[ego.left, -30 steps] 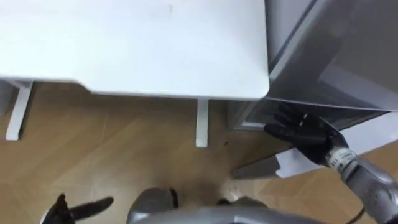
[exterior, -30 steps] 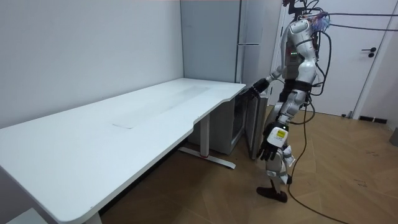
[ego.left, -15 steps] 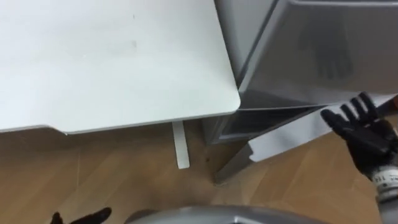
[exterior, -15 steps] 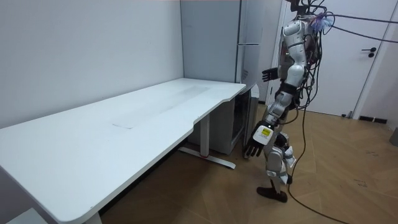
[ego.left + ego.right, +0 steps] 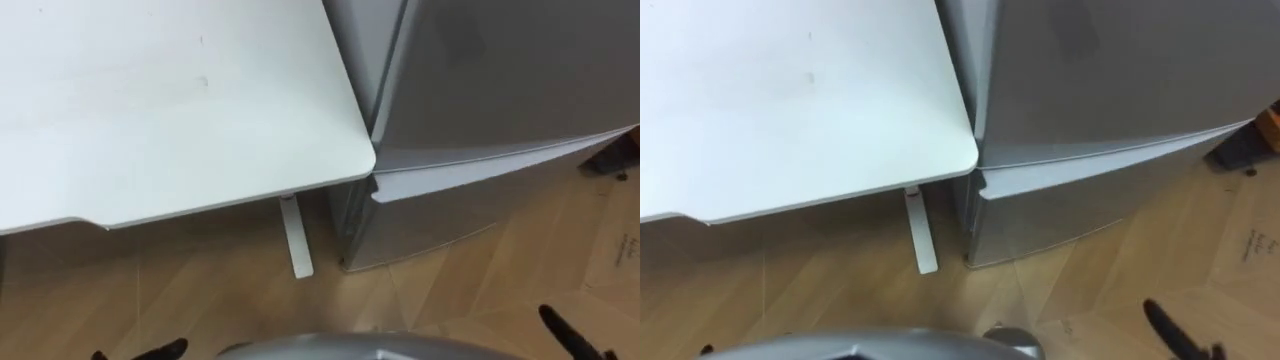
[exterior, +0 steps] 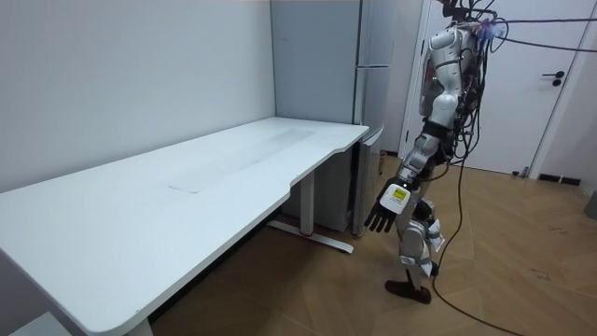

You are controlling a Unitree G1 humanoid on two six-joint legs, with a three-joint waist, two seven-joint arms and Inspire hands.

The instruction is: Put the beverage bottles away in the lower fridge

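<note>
- Ahead of the right hand, the lower fridge door sits shut.
- Left hand hangs straight-fingered and empty; the right shows one straight finger.
- Recommended: back off squarely, arms clear of the surface.

Bright, even indoor light, no hard shadows. Light comes from above: shade sits straight under things. In the eye views the white desk, upper left, is very bright, nearly washed out. The fridge, upper right, has a soft grey sheen with a dim dark reflection near the top, no sharp glare. The floor is darker just below the desk edge. In the room view the wall is evenly lit, with shade under the desk at lower centre.
</note>
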